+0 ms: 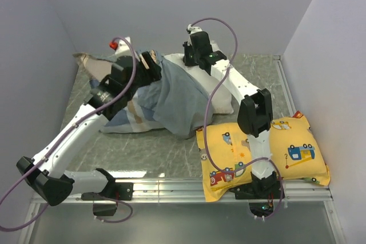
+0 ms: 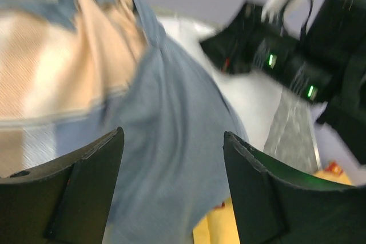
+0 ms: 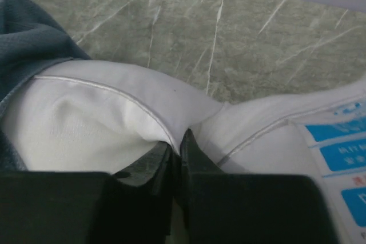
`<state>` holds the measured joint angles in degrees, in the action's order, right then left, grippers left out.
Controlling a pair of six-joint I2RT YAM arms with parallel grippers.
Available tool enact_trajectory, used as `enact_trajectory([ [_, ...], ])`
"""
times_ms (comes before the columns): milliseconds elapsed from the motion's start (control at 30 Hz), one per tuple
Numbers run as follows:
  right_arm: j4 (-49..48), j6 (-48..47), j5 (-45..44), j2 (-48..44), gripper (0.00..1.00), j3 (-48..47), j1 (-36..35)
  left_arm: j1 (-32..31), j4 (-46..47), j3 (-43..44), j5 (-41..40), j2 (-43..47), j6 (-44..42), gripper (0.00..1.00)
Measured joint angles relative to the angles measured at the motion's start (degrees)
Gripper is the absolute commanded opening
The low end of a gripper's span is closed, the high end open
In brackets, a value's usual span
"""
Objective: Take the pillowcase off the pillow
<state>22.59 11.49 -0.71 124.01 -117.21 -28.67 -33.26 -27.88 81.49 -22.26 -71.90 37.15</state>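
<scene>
The striped blue-grey pillowcase (image 1: 180,104) lies crumpled over the left part of the white pillow (image 1: 220,98) at the middle of the table. My left gripper (image 1: 151,64) hovers over its far left part. In the left wrist view this gripper (image 2: 171,132) is open, with the blue cloth (image 2: 171,84) and its beige edging (image 2: 57,67) beyond the fingers, not held. My right gripper (image 1: 193,55) is at the pillow's far edge. In the right wrist view it (image 3: 178,138) is shut on the pillow's white piped seam (image 3: 103,118), next to the blue-printed label (image 3: 343,158).
A yellow cartoon-vehicle pillow (image 1: 269,147) lies at the near right under the right arm, close to the pillowcase's hanging corner. A small red cap (image 1: 114,44) sits on my left gripper's cable fitting. Walls close in the marble table (image 1: 148,152) on three sides; a metal rail (image 1: 183,187) runs along the near edge.
</scene>
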Motion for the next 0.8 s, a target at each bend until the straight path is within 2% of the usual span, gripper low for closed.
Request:
enact_trajectory([
  [33, 0.7, 0.7, 0.5, 0.0, 0.26, -0.3, 0.2, -1.6, 0.7, -1.7, -0.1, 0.7, 0.5, 0.75],
  [67, 1.0, 1.4, 1.0, 0.0, 0.38, -0.6, 0.4, -2.9, 0.7, -3.1, -0.4, 1.1, 1.1, 0.75],
  [200, 1.0, 3.3, 2.0, -0.5, 0.62, -0.2, 0.9, -6.4, 0.3, -5.5, -2.2, -1.9, 3.8, 0.75],
  [267, 0.2, 3.9, 1.9, -2.4, 0.7, 2.1, 1.0, -6.9, 0.4, -6.3, -3.6, -4.7, 5.0, 0.75],
  [500, 0.4, 3.9, -1.3, -17.0, 0.82, 13.0, 0.9, -8.2, 1.0, -8.4, -6.2, -12.9, 7.2, 0.76],
  [600, 0.3, 3.9, -3.4, -24.4, 0.85, 17.2, 1.1, -8.7, 1.8, -8.4, -7.3, -15.1, 7.4, 0.6],
  [633, 0.3, 3.9, -3.9, -26.2, 0.86, 18.5, 1.1, -8.8, 1.9, -8.4, -8.0, -15.6, 7.6, 0.39],
  [700, -0.8, 4.2, -4.8, -30.9, 0.87, 23.3, 1.8, -8.8, 1.5, -8.1, -9.7, -16.8, 8.3, 0.21],
  [733, -1.4, 4.5, -4.7, -32.8, 0.87, 26.1, 2.4, -8.8, 1.0, -7.7, -10.7, -17.3, 8.4, 0.06],
  [767, -2.3, 5.0, -4.6, -34.4, 0.87, 29.1, 3.2, -8.8, 0.5, -7.4, -11.6, -17.7, 8.7, 0.0],
  [800, -2.7, 5.5, -4.0, -35.5, 0.87, 31.9, 4.3, -8.8, 0.3, -7.1, -12.2, -17.9, 8.5, 0.0],
])
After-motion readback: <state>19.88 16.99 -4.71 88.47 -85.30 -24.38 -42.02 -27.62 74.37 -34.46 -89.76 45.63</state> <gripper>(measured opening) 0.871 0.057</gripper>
